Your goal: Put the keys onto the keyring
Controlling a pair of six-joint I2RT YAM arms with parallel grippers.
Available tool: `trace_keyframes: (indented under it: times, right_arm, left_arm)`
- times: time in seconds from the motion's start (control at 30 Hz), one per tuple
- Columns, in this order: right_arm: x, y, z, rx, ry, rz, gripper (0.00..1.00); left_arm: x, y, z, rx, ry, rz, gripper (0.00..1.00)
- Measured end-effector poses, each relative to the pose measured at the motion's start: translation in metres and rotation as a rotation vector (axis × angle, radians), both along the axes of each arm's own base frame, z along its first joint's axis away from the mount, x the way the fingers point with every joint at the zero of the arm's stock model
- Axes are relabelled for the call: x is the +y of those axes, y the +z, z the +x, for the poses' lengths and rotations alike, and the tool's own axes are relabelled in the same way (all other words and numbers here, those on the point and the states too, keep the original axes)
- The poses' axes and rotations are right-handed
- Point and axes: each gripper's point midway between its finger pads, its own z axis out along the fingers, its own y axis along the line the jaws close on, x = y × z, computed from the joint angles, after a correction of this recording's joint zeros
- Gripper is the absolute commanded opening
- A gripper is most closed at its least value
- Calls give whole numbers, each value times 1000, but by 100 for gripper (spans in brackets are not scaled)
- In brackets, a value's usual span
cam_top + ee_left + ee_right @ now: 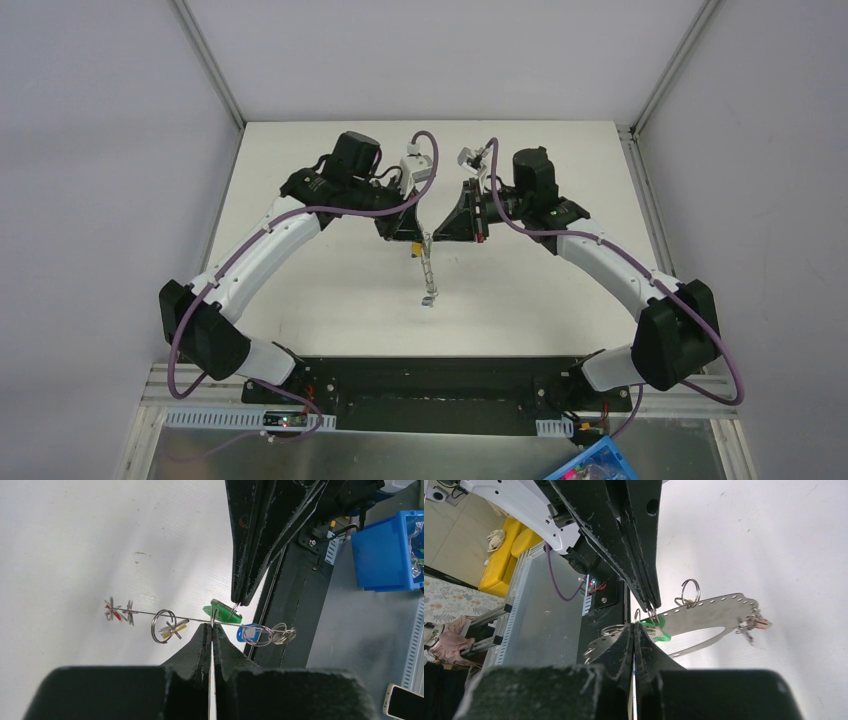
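Both grippers meet above mid-table, holding up a thin perforated metal plate (719,611) that hangs toward the table (430,275). My left gripper (212,625) is shut on a small wire keyring (213,616) looped through the plate. The right gripper (634,625) is also shut on a wire ring loop (637,614), right beside the green key (660,629) (222,613). Seen edge-on, the plate carries a ring with the yellow key (173,629), the blue key (248,633) and the red key (114,613) at its far end.
A blue bin (382,550) (597,464) and a phone (404,703) sit off the table near the arm bases. The black base rail (430,385) runs along the near edge. More loose rings (283,634) hang at the plate's near end.
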Motion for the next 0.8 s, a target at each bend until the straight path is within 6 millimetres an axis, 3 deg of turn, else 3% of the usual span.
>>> trace_keyframes:
  times: [0.8]
  right_arm:
    - [2, -8, 7, 10, -29, -21, 0]
  left_arm:
    - [-2, -5, -6, 1, -14, 19, 0]
